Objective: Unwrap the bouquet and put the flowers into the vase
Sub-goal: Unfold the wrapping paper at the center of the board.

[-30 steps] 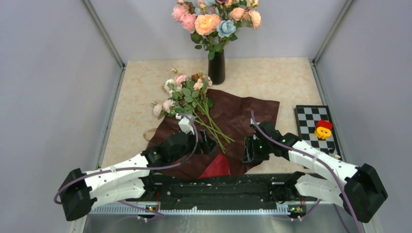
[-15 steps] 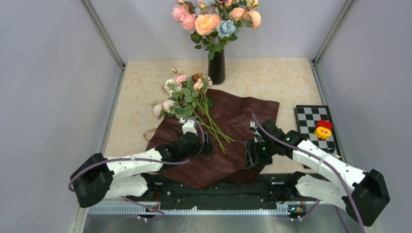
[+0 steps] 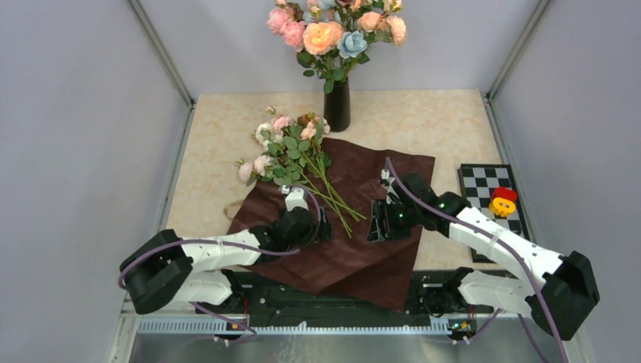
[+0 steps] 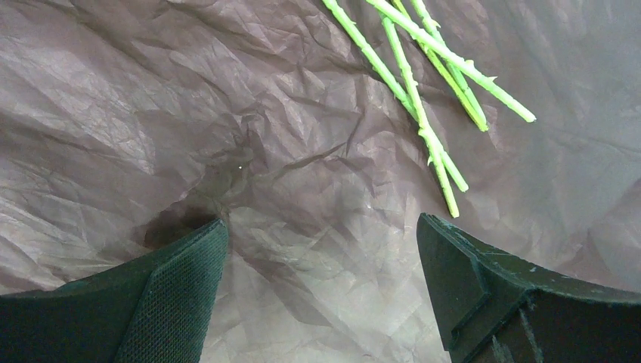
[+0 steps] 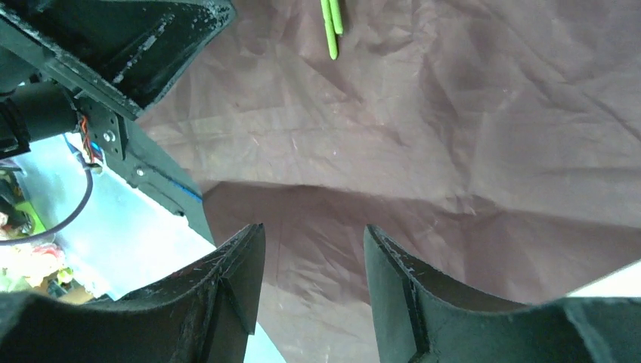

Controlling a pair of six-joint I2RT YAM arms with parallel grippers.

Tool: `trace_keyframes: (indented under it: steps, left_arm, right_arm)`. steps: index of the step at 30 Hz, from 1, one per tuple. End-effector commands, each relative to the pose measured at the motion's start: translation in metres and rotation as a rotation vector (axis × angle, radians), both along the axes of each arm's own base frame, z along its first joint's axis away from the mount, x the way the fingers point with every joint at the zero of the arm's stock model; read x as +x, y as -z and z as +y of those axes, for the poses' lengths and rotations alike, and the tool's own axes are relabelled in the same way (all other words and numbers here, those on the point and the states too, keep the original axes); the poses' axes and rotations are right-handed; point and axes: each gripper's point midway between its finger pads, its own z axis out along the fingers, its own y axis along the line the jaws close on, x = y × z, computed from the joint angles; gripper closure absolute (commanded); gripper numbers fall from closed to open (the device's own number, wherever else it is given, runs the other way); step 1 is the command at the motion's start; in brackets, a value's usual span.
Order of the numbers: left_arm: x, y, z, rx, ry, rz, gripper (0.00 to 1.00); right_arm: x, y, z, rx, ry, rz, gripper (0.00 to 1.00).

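Top external, flowers (image 3: 301, 162) lying diagonally, blooms far-left, stem ends near-right.

Top external: high, set back from the near edge, looking down and forward over the whole table (image 3: 227, 136). Left wrist: very close, facing down on the maroon paper (image 4: 302, 151) — green stem ends (image 4: 422, 130) upper right. Right wrist: equally close, tilted — same paper, same stem ends at top centre.

The wrapping paper (image 3: 378, 181) lay spread at frame centre, the flowers (image 3: 291, 150) across its upper-left corner, heads off the sheet. The vase (image 3: 337, 106) stood behind at top centre, a checkered board (image 3: 482, 189) right of the paper
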Motion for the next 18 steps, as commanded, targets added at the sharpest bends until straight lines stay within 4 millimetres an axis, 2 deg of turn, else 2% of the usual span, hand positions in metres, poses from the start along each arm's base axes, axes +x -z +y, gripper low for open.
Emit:
trace_keyframes:
  steps: [1,7,10,18]
  left_arm:
    - [0.007,0.003,-0.001,-0.018,-0.040,0.002,0.01]
    - [0.009,0.016,-0.002,-0.020,-0.080,0.040,0.01]
    - [0.010,0.024,0.001,-0.016,-0.110,0.057,0.01]
    - [0.021,0.035,0.011,-0.006,-0.164,0.072,0.01]
  right_arm:
    - [0.001,0.014,0.018,0.060,0.010,-0.002,0.48]
    - [-0.031,0.059,0.002,0.023,0.039,0.117,0.50]
    - [-0.040,0.071,-0.007,-0.008,0.050,0.152,0.50]
    - [-0.049,0.095,-0.027,-0.134,0.039,0.194,0.50]
